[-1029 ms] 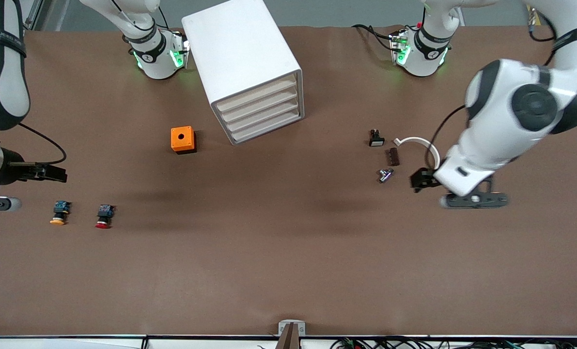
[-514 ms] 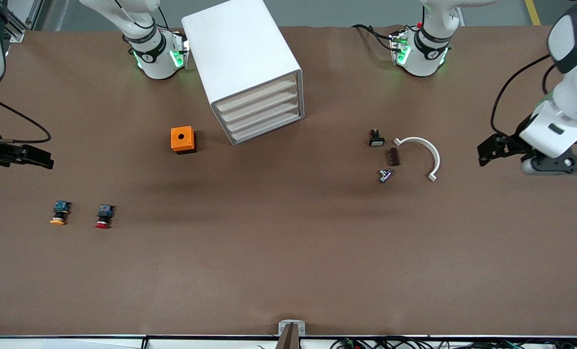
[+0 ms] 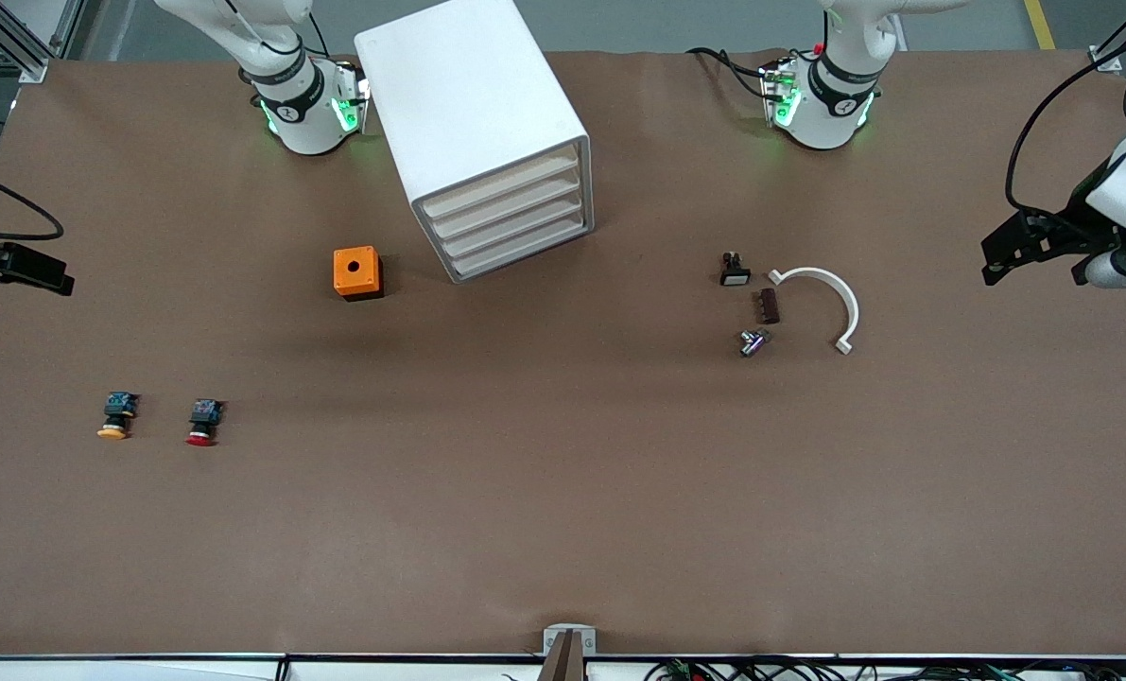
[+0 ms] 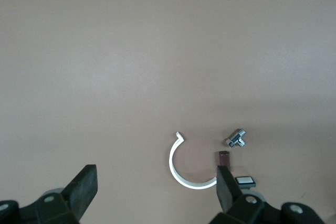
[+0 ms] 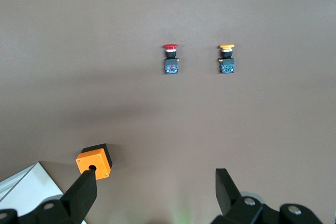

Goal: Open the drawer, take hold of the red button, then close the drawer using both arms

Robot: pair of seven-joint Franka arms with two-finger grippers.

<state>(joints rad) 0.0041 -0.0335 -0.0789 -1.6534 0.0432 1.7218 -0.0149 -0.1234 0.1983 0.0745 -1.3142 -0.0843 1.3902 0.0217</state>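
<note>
The white drawer cabinet (image 3: pixel 487 142) stands between the arm bases with all its drawers shut. The red-capped button (image 3: pixel 203 423) lies on the table near the right arm's end, and it also shows in the right wrist view (image 5: pixel 170 59). My right gripper (image 3: pixel 52 274) is open and empty (image 5: pixel 155 192), high over the table's edge at the right arm's end, apart from the button. My left gripper (image 3: pixel 997 255) is open and empty (image 4: pixel 155 190), high over the left arm's end of the table.
A yellow-capped button (image 3: pixel 116 416) lies beside the red one. An orange cube box (image 3: pixel 355 272) sits by the cabinet. A white curved piece (image 3: pixel 832 293), a brown part (image 3: pixel 767 305), a metal fitting (image 3: pixel 752 341) and a small black switch (image 3: pixel 734 270) lie toward the left arm's end.
Both arms have swung outward toward their own ends of the table. The left gripper has left the small parts; the right gripper has drawn away from the buttons.
</note>
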